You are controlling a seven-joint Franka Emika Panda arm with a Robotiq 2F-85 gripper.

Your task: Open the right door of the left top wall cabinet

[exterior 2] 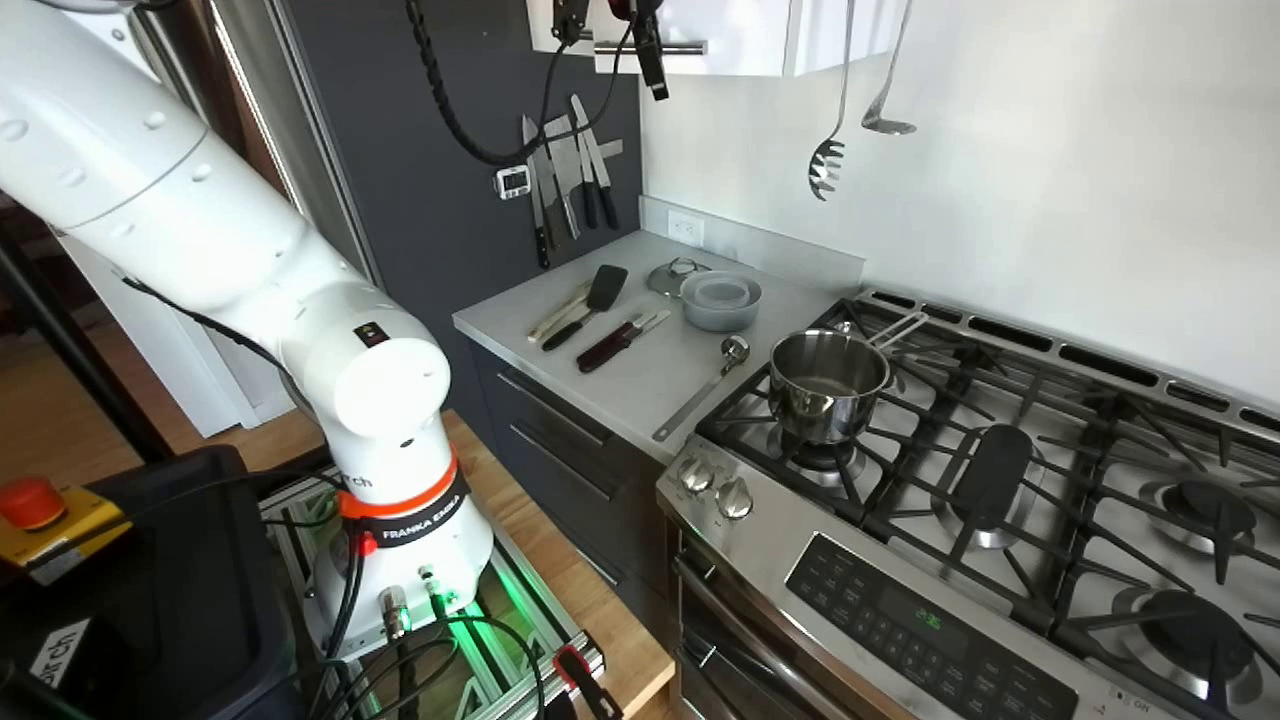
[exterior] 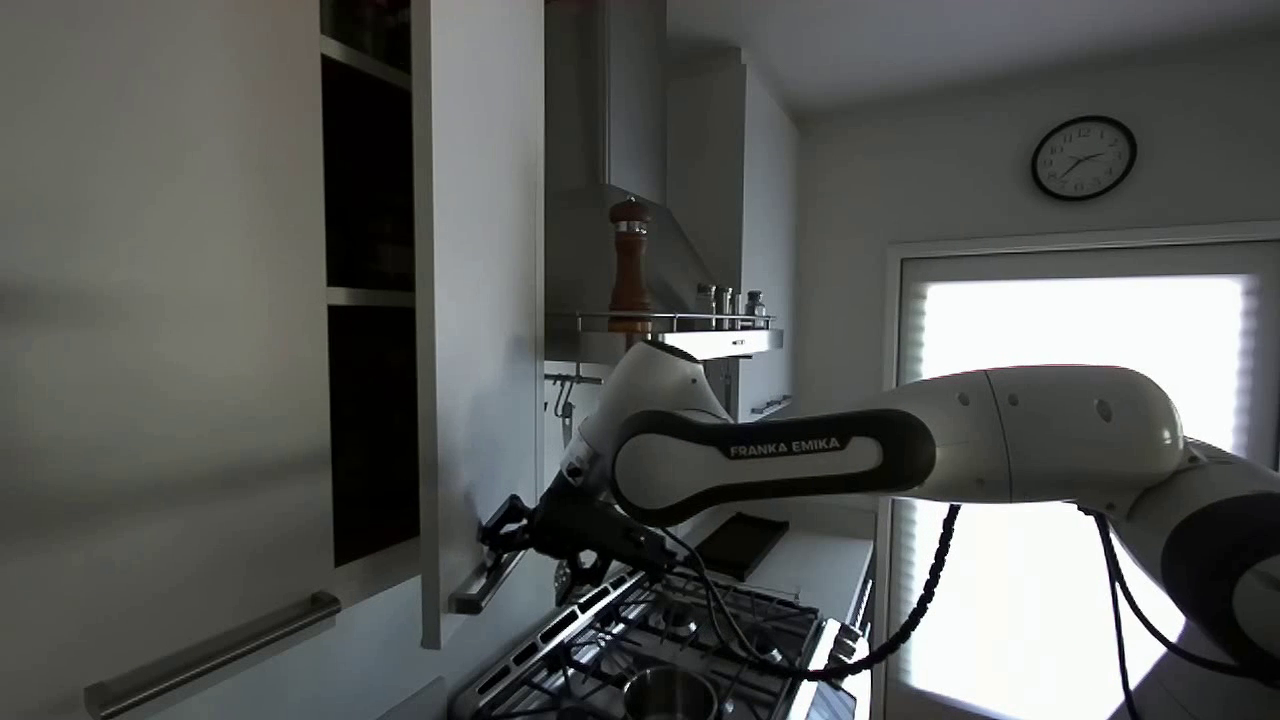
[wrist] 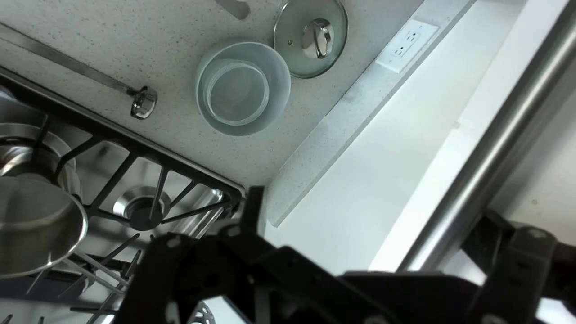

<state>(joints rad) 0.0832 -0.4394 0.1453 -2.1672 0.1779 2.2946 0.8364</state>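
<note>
i note the claw [exterior: 540, 555], lower centre of frame, wide, apparently straddling the handle [exterior: 488, 585], presumably to swing the ajar door [exterior: 490, 300] further.

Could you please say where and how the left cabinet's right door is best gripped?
I'd suggest gripping the right door by its steel bar handle, coming from the front, pinching above and below: the bar runs horizontally and stands off the panel.
</note>
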